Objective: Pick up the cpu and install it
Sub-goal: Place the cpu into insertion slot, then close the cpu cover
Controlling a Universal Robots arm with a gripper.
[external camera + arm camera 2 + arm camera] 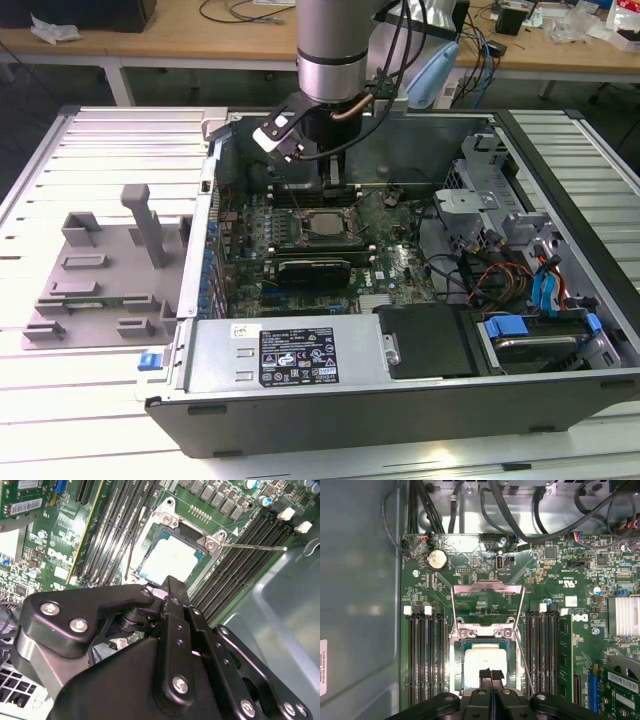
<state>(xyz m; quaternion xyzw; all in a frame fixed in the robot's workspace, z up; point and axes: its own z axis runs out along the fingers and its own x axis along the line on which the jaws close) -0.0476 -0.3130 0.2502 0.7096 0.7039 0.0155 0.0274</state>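
We're in a robotics lab or workshop here. A robot arm [335, 45] hangs over an opened computer case [400, 410] on a slatted metal table [100, 140], with a grey plastic tray [100, 290] alongside. Behind them run wooden benches [200, 45] strewn with cables [237, 12] and gear.

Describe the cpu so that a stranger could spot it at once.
Start at the open computer case, with its green motherboard lying flat inside. Near the board's middle, between two banks of long black memory slots, sits a metal-framed socket. The cpu is the small flat square inside that frame: pale, smooth and silvery, unlike the dark slots beside it.
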